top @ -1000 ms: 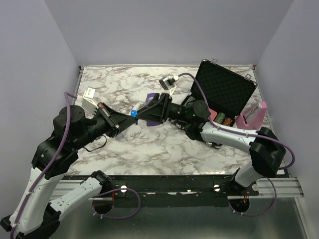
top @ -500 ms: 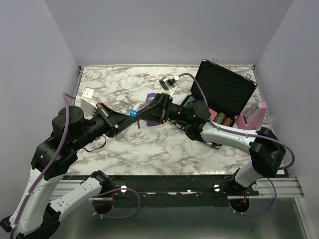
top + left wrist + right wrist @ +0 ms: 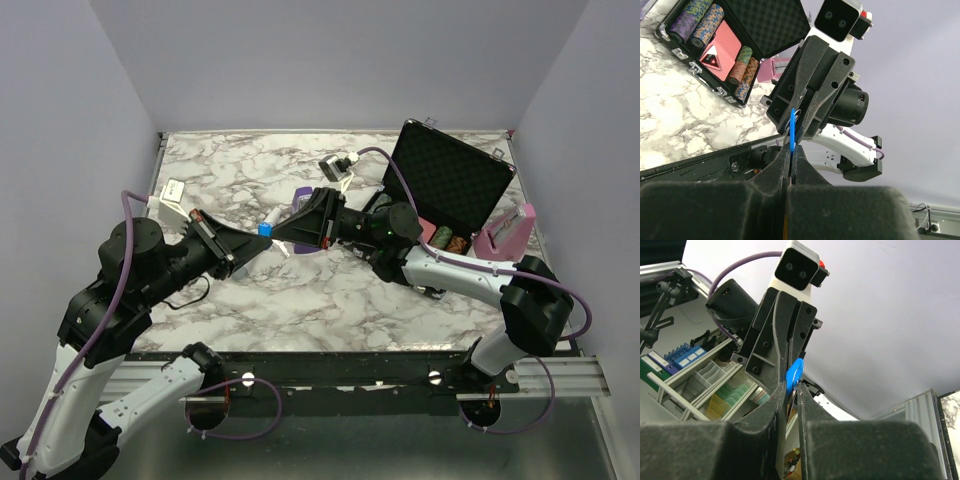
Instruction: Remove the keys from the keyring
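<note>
Right fingers (image 3: 772,410) narrowed around blue tag (image 3: 794,371), chip case (image 3: 450,185) behind

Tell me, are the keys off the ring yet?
Not that I can see. Done: the blue tag is held up off the table. In hand: the left end effector is shut on it, and the right end effector sits narrow around the same spot. Left: probably pulling the keys off; one hangs just below the tag.

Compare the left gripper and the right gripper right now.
Left gripper is pinched shut on the blue tag; right gripper shows a narrow gap between its fingers. Left gripper reaches in from the left, right gripper from the right. Both meet tip to tip above the table.
</note>
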`<state>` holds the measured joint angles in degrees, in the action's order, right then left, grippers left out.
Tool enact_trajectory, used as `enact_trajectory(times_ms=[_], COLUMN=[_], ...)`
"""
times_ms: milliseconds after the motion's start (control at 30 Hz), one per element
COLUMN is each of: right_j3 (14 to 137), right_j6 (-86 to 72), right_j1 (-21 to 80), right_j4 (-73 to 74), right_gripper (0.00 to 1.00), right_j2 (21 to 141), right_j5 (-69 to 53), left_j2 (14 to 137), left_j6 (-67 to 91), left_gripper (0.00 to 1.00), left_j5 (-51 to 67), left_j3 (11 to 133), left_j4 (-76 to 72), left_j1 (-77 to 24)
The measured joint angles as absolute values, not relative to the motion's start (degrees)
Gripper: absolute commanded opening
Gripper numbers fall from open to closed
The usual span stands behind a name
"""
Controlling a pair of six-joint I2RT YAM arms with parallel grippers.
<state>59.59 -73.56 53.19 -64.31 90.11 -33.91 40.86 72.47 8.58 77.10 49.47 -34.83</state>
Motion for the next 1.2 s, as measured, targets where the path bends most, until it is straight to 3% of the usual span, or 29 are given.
enact_trajectory(times_ms=[1200], right_j3=[59.61], right_j6=[-71.92], right_j1=[53.3], right_j4=[-59.59], right_gripper=[0.21], right_j2=[90.04], right_j5=[-33.95], left_j2=[38.92], left_j6=[72.55], left_gripper=[0.0], left_j5=[7.73], left_j3=[76.36], left_j4=[50.04], left_j1=[-34.59])
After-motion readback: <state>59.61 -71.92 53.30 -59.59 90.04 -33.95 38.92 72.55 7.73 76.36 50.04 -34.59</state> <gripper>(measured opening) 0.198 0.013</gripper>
